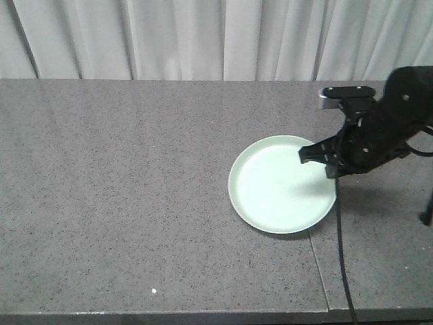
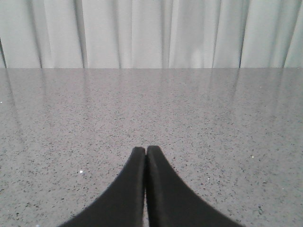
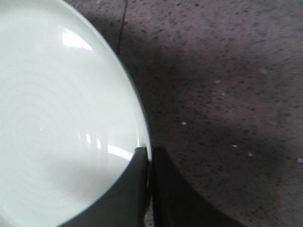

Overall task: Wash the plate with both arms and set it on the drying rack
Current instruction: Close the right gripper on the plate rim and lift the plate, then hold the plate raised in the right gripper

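Observation:
The pale mint-green plate (image 1: 277,193) is held tilted above the grey speckled counter, right of centre. My right gripper (image 1: 312,154) reaches in from the right and is shut on the plate's right rim. In the right wrist view one finger lies over the inside of the plate (image 3: 57,118) and the other outside it, with the right gripper (image 3: 150,150) pinching the rim between them. My left gripper (image 2: 145,149) is shut with nothing in it, low over bare counter; it does not show in the front view. The drying rack is out of view.
The counter (image 1: 122,203) has a seam (image 1: 318,264) running toward the front edge just below the plate. A black cable (image 1: 342,271) hangs down from the right arm across the counter. A white curtain (image 1: 203,37) closes off the back.

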`<state>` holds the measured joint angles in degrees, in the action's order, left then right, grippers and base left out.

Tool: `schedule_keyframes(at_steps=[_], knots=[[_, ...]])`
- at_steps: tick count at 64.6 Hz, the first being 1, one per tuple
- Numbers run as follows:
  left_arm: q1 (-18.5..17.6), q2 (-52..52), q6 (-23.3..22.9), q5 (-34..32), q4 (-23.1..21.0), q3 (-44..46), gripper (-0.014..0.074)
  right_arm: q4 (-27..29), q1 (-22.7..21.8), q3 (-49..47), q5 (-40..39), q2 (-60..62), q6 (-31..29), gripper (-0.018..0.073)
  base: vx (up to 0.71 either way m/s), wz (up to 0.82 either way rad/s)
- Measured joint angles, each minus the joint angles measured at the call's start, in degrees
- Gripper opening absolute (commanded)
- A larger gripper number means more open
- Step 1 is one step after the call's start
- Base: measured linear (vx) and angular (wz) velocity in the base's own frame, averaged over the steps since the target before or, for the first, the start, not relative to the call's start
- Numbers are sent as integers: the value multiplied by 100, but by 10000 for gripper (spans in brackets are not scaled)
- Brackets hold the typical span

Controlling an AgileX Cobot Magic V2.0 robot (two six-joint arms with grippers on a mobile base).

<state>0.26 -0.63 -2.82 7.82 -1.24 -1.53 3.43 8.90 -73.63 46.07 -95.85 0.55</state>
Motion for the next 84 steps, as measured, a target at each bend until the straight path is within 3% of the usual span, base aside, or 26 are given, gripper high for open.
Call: schedule_keyframes(at_steps=[9, 20, 36, 64, 84], knots=[[0, 0, 0, 0, 0, 0, -6, 61, -60, 1186, -1125, 1099, -423, -10, 0, 0], [0, 0, 0, 0, 0, 0, -6, 823, -60, 2274, -2211, 2337, -1153, -10, 0, 0], [0, 0, 0, 0, 0, 0, -6, 1423, -60, 2988, -2501, 3538, -2125, -10, 0, 0], [0, 0, 0, 0, 0, 0, -6, 1484, -60, 4019, -3246, 4552, -2381, -10, 0, 0], [0, 0, 0, 0, 0, 0, -6, 1500, -60, 4101, -3615, 4569, -2385, -10, 0, 0]])
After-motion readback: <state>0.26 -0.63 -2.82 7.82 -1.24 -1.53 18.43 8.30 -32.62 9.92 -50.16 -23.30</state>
